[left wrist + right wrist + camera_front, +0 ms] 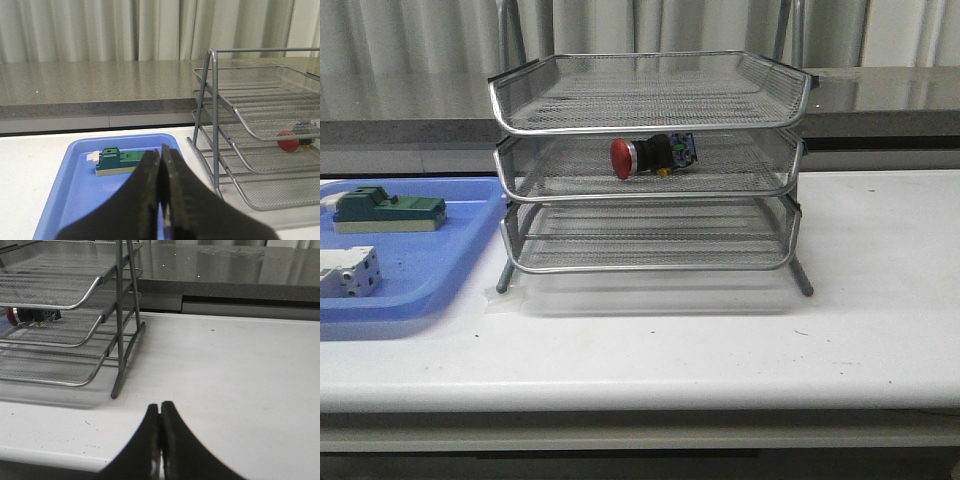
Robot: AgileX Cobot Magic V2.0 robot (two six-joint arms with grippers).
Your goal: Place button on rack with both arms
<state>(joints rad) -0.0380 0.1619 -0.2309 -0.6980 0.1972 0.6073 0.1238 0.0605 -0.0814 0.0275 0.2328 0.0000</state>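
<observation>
Both gripper tips closed; button (653, 155) in plain view on the rack's middle tray.

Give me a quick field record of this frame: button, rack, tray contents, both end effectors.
button: lying on its side in the rack's middle tray, red cap toward the left
rack: three wire-mesh trays, standing on the white table; top and bottom trays hold nothing
blue tray: left of rack, holds a green block and a white block
left end effector: shut, holding nothing, over the blue tray
right end effector: shut, holding nothing, over bare table
</observation>
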